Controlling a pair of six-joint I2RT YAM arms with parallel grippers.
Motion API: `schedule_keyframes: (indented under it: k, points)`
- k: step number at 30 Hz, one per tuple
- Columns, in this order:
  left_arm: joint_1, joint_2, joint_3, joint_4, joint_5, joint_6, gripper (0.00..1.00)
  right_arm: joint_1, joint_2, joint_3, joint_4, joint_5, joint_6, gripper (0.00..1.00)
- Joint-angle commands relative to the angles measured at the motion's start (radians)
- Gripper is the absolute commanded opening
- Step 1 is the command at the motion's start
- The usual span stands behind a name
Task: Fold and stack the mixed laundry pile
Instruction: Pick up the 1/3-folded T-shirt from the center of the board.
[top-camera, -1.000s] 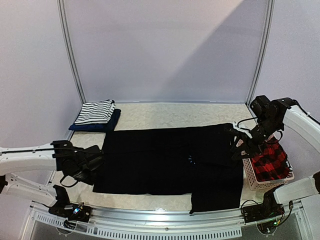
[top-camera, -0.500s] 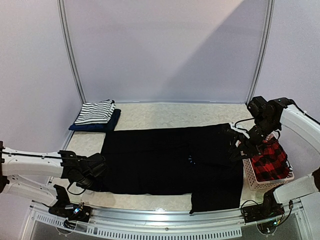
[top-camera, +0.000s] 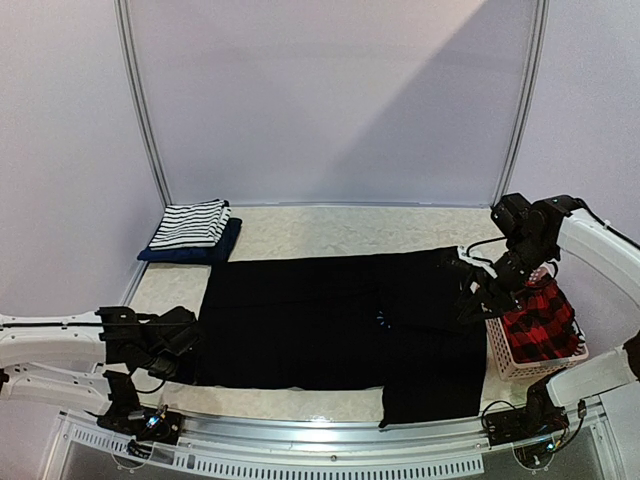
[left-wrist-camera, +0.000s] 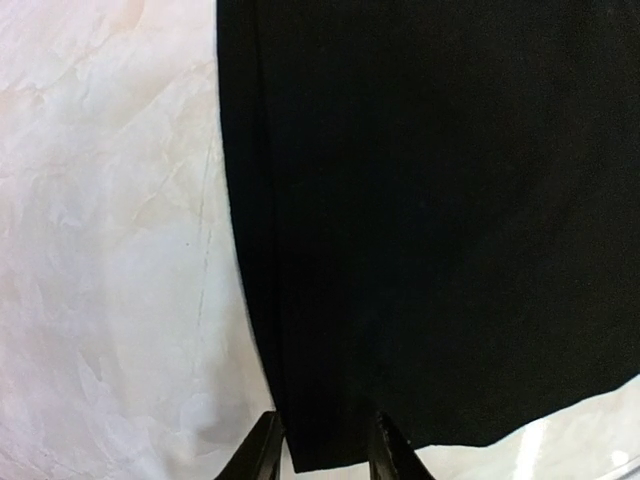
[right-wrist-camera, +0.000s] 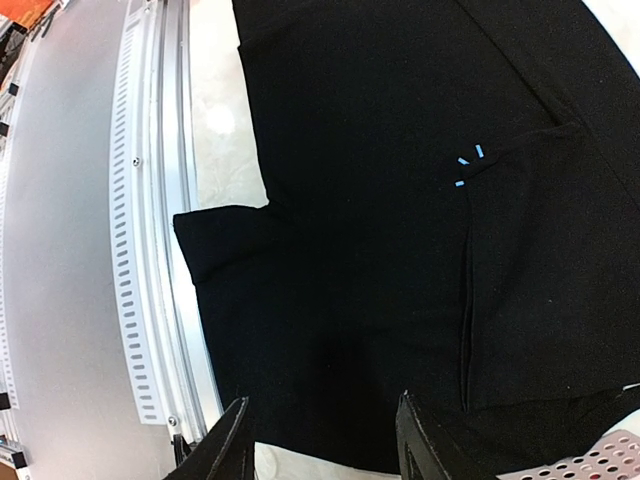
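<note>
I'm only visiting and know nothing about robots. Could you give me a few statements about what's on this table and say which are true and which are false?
1. The striped top lies folded on the navy piece. True.
2. The plaid shirt is spread flat on the table. False: it sits in the basket on the right.
3. The black shirt lies spread out across the table. True.
4. The right gripper is shut. False: its fingers are wide apart, over the black shirt.
5. The left gripper is at the black shirt's near left corner. True.
</note>
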Motion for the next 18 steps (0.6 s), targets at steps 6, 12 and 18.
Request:
schedule_keyframes:
  k: [6,12,18]
  points:
    - [-0.025,-0.037,-0.004,-0.178,0.107,-0.449,0.32,0.036,0.02,0.024,0.023,0.004,0.025,0.48]
    - [-0.034,-0.031,-0.062,-0.11,0.179,-0.466,0.34,0.047,0.027,0.029,0.021,0.009,0.027,0.48]
    - [-0.043,-0.007,-0.061,-0.128,0.168,-0.46,0.31,0.053,0.04,0.03,0.025,0.008,0.027,0.48]
